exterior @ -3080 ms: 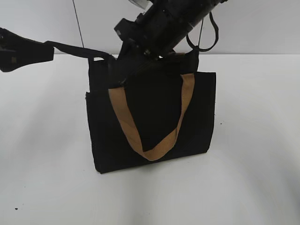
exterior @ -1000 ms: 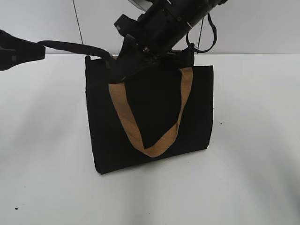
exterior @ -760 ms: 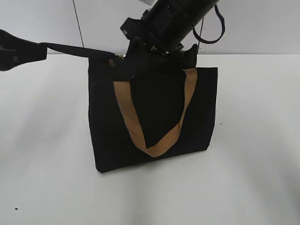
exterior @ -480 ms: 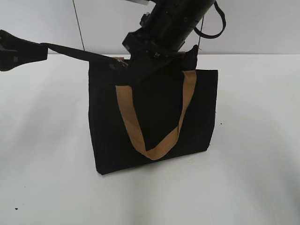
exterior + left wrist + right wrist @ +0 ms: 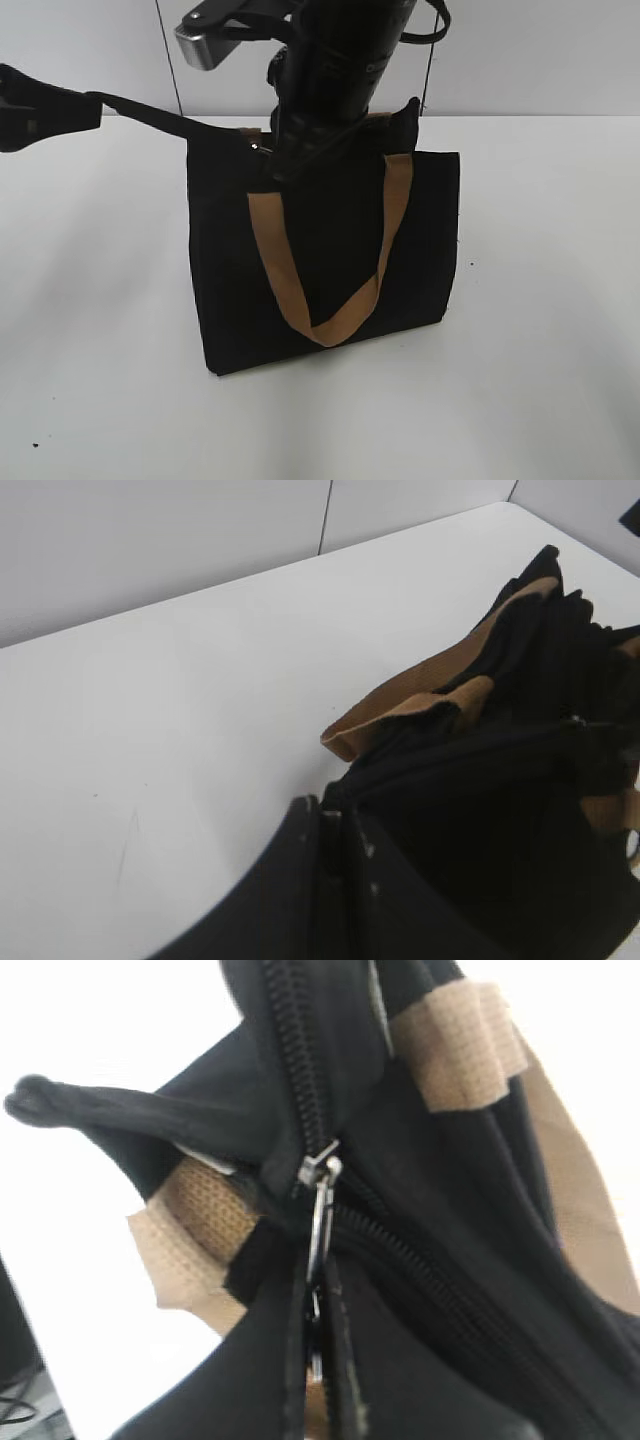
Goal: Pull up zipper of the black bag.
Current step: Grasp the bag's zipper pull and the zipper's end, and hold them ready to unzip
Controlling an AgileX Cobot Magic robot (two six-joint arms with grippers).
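The black bag (image 5: 330, 250) stands upright on the white table, a tan handle (image 5: 322, 330) hanging down its front. My right gripper (image 5: 272, 165) reaches down from above onto the bag's top edge a little left of its middle. In the right wrist view it (image 5: 318, 1305) is shut on the silver zipper pull tab (image 5: 322, 1205), which hangs from the slider on the black zipper track (image 5: 290, 1050). My left gripper (image 5: 92, 101) is at the far left, shut on a black fabric strip (image 5: 160, 112) stretched taut from the bag's top left corner. The left wrist view shows it (image 5: 335, 825) clamped on black fabric.
The white table (image 5: 540, 380) runs all round the bag, with a pale wall behind. A thin dark cable (image 5: 165, 50) hangs at the back left. The right arm's bulk (image 5: 340, 50) hides the middle of the bag's top edge. A second tan handle (image 5: 400, 715) lies behind the bag.
The right arm has swung to a steeper angle and a grey link has come into view at the top. The bag has stayed in about the same place. The left gripper has stayed put.
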